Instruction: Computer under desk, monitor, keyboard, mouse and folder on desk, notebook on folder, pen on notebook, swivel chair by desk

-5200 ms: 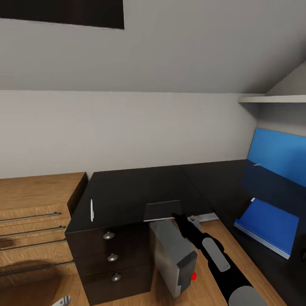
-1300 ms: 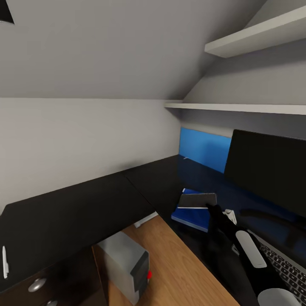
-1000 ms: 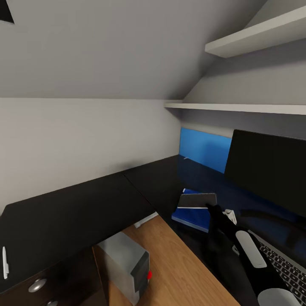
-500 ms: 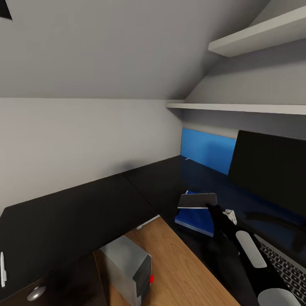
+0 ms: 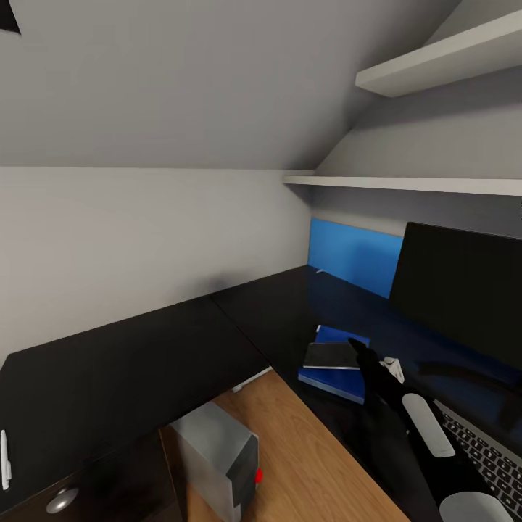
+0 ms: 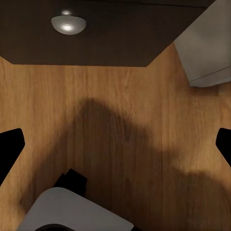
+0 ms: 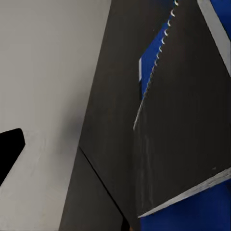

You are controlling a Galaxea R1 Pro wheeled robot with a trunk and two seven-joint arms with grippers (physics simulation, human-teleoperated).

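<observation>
Keyboard [image 5: 487, 451]: nearest on the black worktop [image 5: 145, 355], beside the right arm.
Right gripper [image 5: 357, 346]: at the notebook's edge; I cannot tell whether its jaws are apart.
Left gripper [image 6: 115, 144]: fingers spread wide over the oak floor [image 6: 120, 125].
Computer [image 5: 217, 453]: on the floor under the worktop.
Notebook [image 5: 331, 355]: lying flat on the blue folder [image 5: 335, 378].
Pen [image 5: 6, 468]: far along the worktop's other wing.
Monitor [image 5: 460, 286]: standing behind the folder.

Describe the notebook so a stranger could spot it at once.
Find the black desk and the monitor on it. Left of the monitor lies a blue folder; the notebook is the smaller dark grey rectangle on top of it, by the right gripper.
</observation>
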